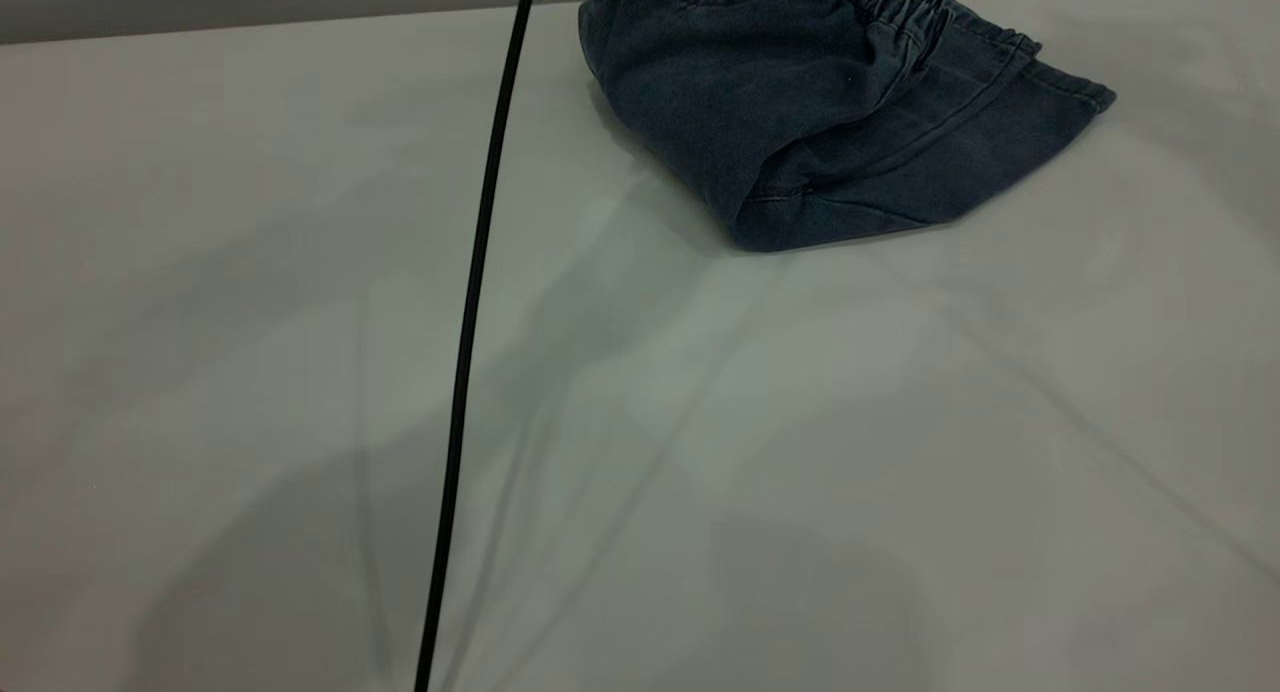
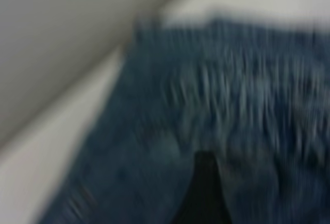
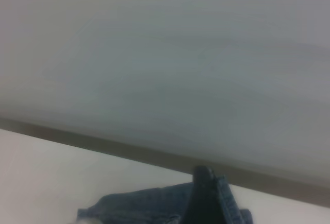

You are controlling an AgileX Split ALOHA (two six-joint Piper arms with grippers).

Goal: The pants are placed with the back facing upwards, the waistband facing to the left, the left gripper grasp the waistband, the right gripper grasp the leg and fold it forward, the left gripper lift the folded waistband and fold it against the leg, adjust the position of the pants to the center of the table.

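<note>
The pants (image 1: 820, 112) lie folded in a dark blue denim bundle at the far side of the table (image 1: 700, 452). Their ruched waistband (image 1: 915, 12) sits on top at the far right. Neither gripper shows in the exterior view. In the left wrist view my left gripper (image 2: 205, 157) is a black shape right over blurred denim (image 2: 154, 147), with the gathered waistband (image 2: 247, 95) just beyond it. My right gripper (image 3: 209, 175) is shut on the pants' denim edge (image 3: 227, 198), which runs up along its black tip. The leg cannot be told apart in the folded bundle.
A thin black cable (image 1: 470, 332) hangs across the exterior view from top to bottom, left of the pants. The table's far edge (image 1: 250, 24) meets a grey wall close behind the pants. Arm shadows fall over the near table.
</note>
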